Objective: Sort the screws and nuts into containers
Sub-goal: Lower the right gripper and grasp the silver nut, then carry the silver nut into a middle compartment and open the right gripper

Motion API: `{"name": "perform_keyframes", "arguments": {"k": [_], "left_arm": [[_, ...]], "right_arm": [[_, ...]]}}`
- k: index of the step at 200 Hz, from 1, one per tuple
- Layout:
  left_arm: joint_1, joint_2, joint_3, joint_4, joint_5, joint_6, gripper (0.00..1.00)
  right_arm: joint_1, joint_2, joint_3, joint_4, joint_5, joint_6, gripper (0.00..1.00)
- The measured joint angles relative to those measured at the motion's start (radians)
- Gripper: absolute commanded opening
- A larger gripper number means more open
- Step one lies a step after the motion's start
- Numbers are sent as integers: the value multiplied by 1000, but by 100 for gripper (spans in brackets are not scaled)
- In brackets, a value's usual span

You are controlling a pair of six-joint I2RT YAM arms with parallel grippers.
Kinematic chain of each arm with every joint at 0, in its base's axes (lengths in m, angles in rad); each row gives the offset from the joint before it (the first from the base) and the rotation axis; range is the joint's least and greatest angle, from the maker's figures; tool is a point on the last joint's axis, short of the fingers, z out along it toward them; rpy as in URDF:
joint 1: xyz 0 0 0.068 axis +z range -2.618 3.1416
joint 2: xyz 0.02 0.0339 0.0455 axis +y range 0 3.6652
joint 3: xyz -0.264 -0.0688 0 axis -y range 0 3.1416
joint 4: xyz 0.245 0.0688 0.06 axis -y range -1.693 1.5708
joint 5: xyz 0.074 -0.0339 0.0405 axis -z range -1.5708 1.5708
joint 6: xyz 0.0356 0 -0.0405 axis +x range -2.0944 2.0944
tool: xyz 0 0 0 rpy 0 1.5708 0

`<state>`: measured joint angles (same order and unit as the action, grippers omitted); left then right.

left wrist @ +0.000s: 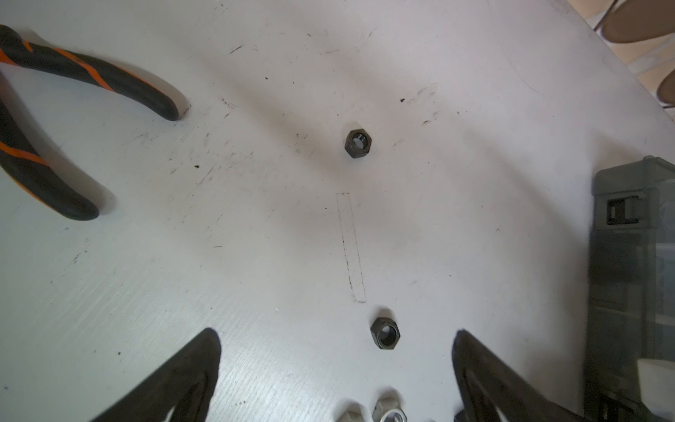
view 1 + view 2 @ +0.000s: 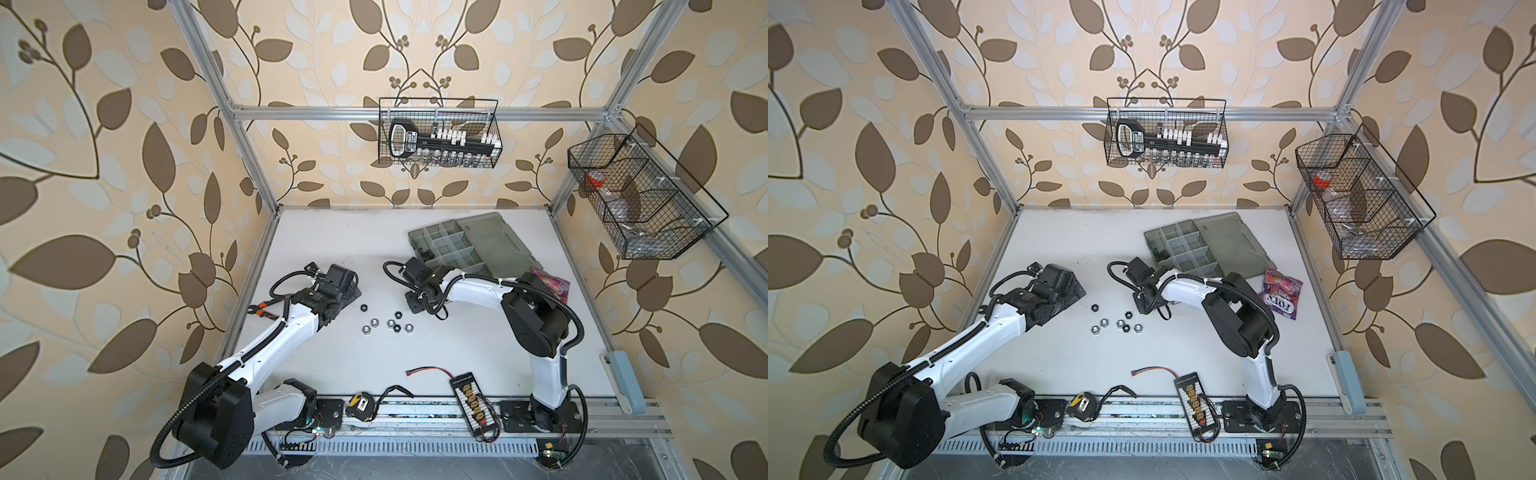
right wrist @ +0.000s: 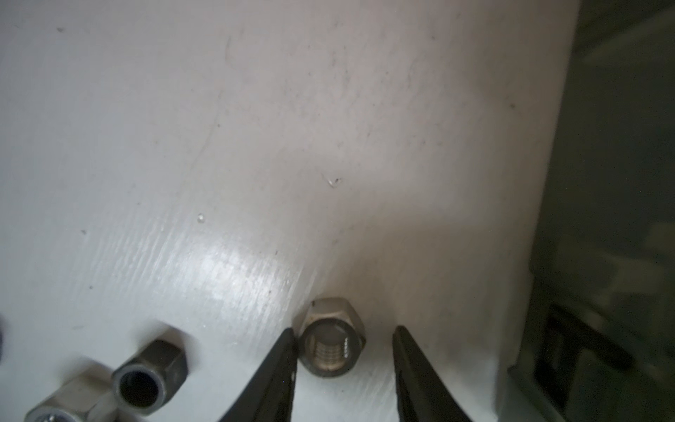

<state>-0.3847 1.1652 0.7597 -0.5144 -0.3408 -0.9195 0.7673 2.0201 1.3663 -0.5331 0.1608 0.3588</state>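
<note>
A shiny silver hexagonal nut (image 3: 330, 338) is seen in the right wrist view between the right fingers (image 3: 272, 380), which are set narrowly apart. One finger lies against the nut's side, a gap is left to the other, and the nut rests on the counter. A dark nut (image 3: 149, 376) lies near it.

The left fingers (image 1: 175, 387) are spread wide, and a black hexagonal nut (image 1: 385, 333) lies untouched on the counter between them.

In a top view the loose nuts (image 2: 390, 323) are gathered at the centre of the frame on the white, scuffed counter (image 2: 332, 249). A translucent grey plastic organizer case (image 2: 469, 245) lies open at the counter's upper right. Beige wallpaper (image 2: 124, 124) with brown leaves is seen all round.
</note>
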Motion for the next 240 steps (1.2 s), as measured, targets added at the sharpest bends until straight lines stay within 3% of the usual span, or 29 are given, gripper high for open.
{"name": "perform_keyframes", "arguments": {"k": [37,96,158,240], "left_arm": [[0,0,0,0,0,0,99],[0,0,0,0,0,0,99],[0,0,0,0,0,0,99],[0,0,0,0,0,0,99]], "right_arm": [[0,14,16,7,-2,-5,33],[-2,14,16,12,-13,-4,29],[-5,11,12,21,-20,-1,13],[-8,-42,10,3,-19,-1,8]]}}
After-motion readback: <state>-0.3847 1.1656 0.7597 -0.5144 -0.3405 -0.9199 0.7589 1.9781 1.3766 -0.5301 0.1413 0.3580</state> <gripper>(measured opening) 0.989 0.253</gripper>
